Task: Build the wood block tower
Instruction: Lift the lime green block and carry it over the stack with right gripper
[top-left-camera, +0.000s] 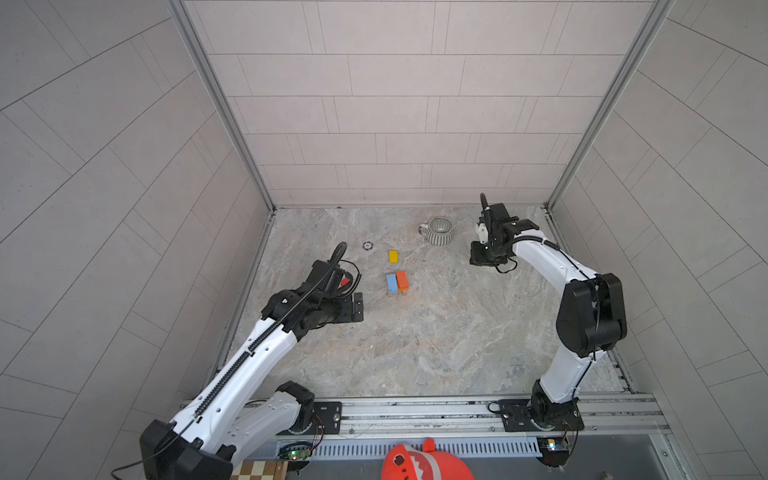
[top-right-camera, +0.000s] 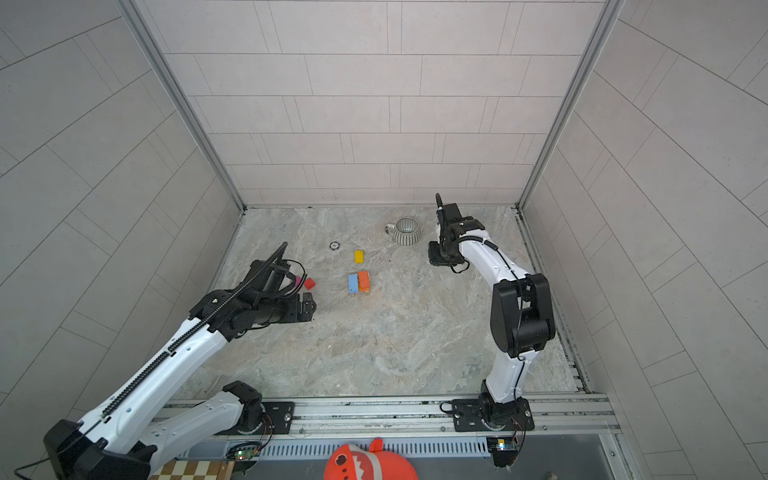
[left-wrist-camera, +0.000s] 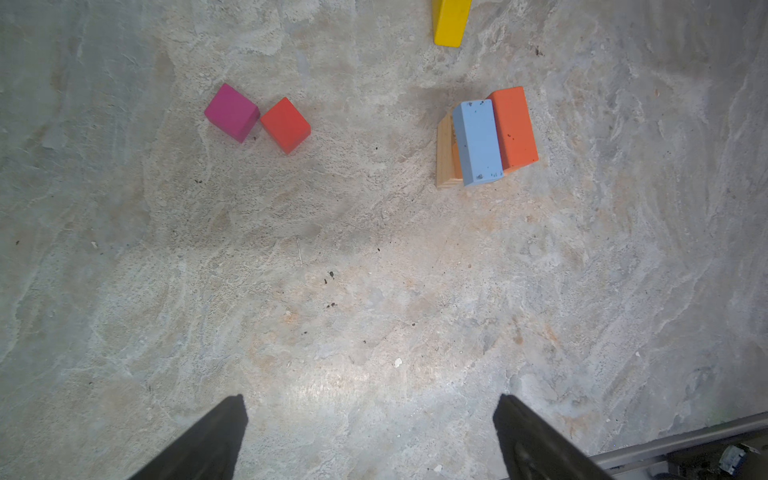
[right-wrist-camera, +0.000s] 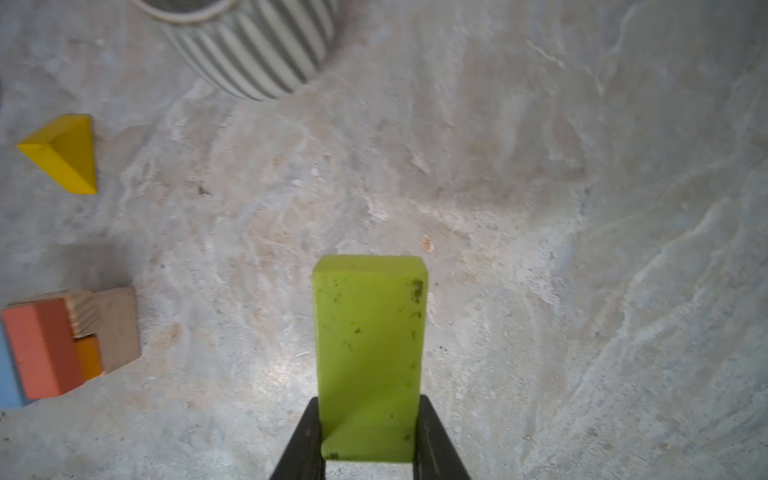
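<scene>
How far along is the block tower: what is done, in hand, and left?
Done: the blue block and orange block lie on plain wooden blocks. In hand: the right tool is shut on the green block. Left: the yellow block, magenta block and red block lie loose; the left tool is open.

Top views overlook the table (top-left-camera: 415, 340); wrist views face it closely.

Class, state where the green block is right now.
The green block is clamped in the right claw, shown in the right wrist view, at the right side of the table near the striped mug.
</scene>
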